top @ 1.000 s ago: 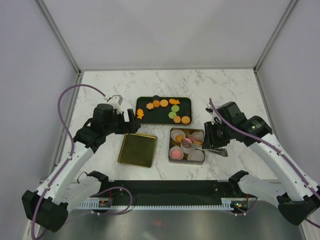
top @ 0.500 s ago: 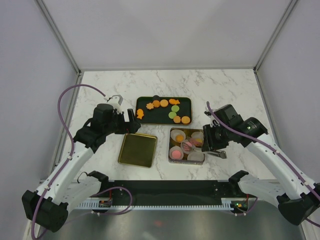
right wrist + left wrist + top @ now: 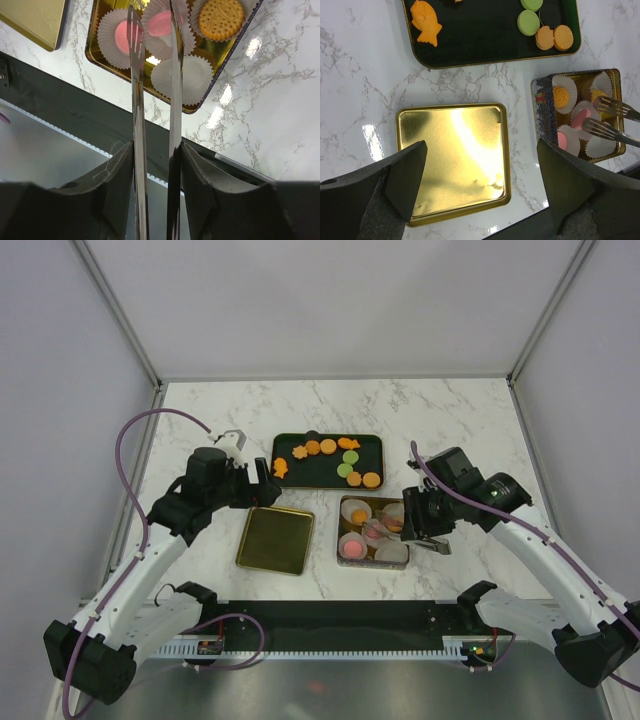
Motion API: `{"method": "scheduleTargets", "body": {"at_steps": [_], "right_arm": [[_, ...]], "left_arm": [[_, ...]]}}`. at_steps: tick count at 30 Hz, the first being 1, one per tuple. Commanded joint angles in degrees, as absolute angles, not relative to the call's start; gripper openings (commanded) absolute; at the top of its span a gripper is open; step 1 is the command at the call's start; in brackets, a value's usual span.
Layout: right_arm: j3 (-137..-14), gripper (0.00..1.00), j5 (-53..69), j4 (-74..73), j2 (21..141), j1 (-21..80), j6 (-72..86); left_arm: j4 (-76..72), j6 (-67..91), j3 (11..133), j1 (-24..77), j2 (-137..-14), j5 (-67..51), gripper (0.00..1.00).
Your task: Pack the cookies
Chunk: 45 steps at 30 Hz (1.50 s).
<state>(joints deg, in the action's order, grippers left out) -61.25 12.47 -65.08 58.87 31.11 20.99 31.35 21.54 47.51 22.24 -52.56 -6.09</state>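
Several orange, green and fish-shaped cookies (image 3: 328, 446) lie on a black tray (image 3: 318, 472); it also shows in the left wrist view (image 3: 485, 45) with a fish cookie (image 3: 426, 22). An open tin (image 3: 341, 530) holds white paper cups with pink (image 3: 121, 36) and orange (image 3: 221, 19) cookies. My right gripper (image 3: 415, 525) (image 3: 155, 160) is shut on metal tongs (image 3: 137, 100). The tong tips straddle a pink cookie (image 3: 160, 22) in a middle cup. My left gripper (image 3: 262, 478) (image 3: 480, 165) is open and empty above the gold lid (image 3: 452, 160).
The gold lid (image 3: 275, 539) lies left of the tin. One paper cup (image 3: 189, 79) in the tin is empty. The table's near edge and a black rail (image 3: 330, 625) run just below the tin.
My right arm has moved down slightly, keeping the tongs over the tin. The left arm has not moved.
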Motion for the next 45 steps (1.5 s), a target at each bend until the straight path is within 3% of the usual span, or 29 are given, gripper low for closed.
{"method": "scheduleTargets", "body": {"at_steps": [1,14,26,35,45], "right_arm": [[-62.0,0.49,12.0,-63.7,58.8,31.0,20.8],[-71.2,0.5,12.5,-64.5,61.7,31.0,20.2],[-82.7,0.49,0.4,-55.5,77.8,30.8,15.6],[-83.4,0.47,-0.9,-49.0,88.5,30.8,14.2],[-82.8,0.52,-0.1,-47.4,90.2,30.8,14.1]], "left_arm": [[31.1,20.5,48.0,22.0,-52.4,-6.1,1.0],[31.0,20.5,48.0,22.0,-52.5,-5.9,1.0],[31.1,20.5,48.2,21.9,-52.6,-5.8,1.0],[31.0,20.5,48.2,21.7,-52.9,-5.8,1.0],[31.1,20.4,48.2,21.3,-53.4,-6.1,1.0]]}}
